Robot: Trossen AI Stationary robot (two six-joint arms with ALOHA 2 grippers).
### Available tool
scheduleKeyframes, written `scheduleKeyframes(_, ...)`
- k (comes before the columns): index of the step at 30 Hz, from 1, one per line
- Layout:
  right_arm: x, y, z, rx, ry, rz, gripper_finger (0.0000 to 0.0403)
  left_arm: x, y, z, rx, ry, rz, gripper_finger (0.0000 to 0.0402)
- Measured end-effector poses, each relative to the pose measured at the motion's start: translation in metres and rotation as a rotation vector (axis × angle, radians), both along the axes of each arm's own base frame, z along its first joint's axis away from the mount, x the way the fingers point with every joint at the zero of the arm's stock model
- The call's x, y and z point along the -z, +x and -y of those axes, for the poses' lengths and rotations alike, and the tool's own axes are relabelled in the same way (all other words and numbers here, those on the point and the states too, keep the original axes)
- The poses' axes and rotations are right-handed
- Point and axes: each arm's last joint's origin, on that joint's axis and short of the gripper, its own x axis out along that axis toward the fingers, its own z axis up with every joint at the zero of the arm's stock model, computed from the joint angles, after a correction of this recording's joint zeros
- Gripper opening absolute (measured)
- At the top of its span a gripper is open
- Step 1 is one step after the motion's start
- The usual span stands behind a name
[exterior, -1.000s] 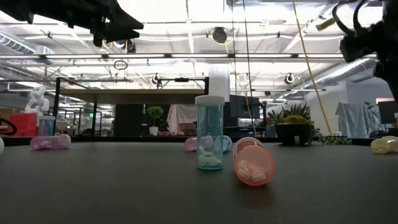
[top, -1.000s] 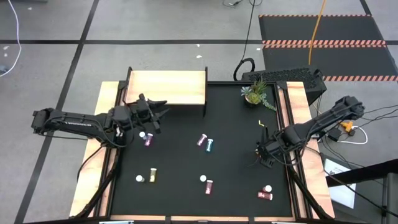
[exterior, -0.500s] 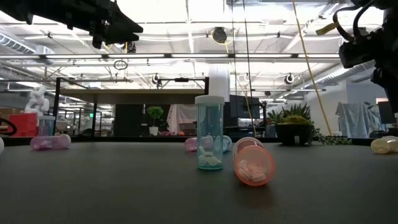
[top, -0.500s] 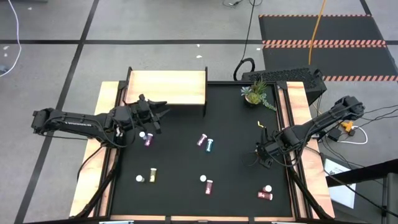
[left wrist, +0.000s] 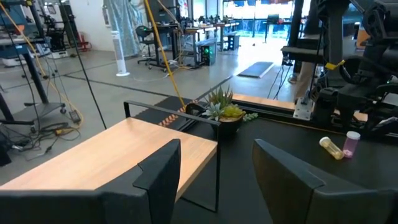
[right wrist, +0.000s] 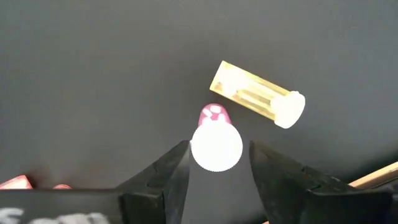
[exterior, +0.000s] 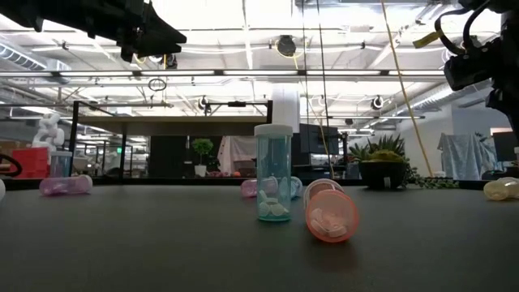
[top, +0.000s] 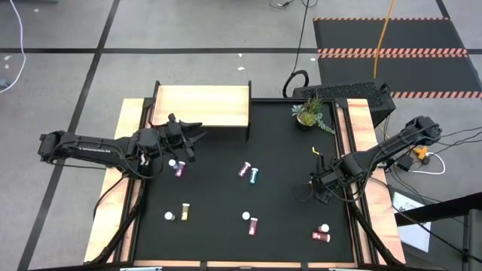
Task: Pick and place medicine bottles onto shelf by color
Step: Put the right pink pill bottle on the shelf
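Your right claw (right wrist: 214,163) hangs wide open over an upright pink bottle (right wrist: 216,144) at the bench's right edge. It's light, rigid and slick, so grip the body below the cap. Left claw (left wrist: 214,177) waits open by the shelf (left wrist: 118,152).

The left arm reaches in from the table's left side, roughly level, its wrist ending in the left gripper (top: 190,135), whose fingers (left wrist: 155,174) stand apart with nothing between them.

The right arm comes from the right edge, elbow raised and forearm sloping down. The right gripper (top: 318,190) points straight down, its fingers (right wrist: 168,174) spread wide and gripping nothing.
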Motion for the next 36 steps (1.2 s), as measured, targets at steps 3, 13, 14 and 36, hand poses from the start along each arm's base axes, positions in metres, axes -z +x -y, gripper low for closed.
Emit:
scheduleKeyframes(3, 0.000, 0.001, 0.000, 0.000, 0.003, 0.007, 0.0148, 0.000, 0.000, 0.000, 0.000, 0.001, 0.000, 0.0200)
scheduleKeyframes(13, 0.014, -0.001, -0.001, 0.019, 0.057, 0.012, 0.0122, 0.000, 0.000, 0.000, 0.001, 0.002, 0.000, 0.0200)
scheduleKeyframes(14, 0.013, -0.001, -0.001, 0.022, 0.057, 0.014, 0.0121, 0.000, 0.000, 0.000, 0.000, 0.002, 0.001, 0.0200)
scheduleKeyframes(36, -0.024, 0.010, 0.000, 0.095, 0.119, 0.118, 0.0117, -0.004, 0.000, 0.000, 0.001, 0.010, 0.037, 0.0200)
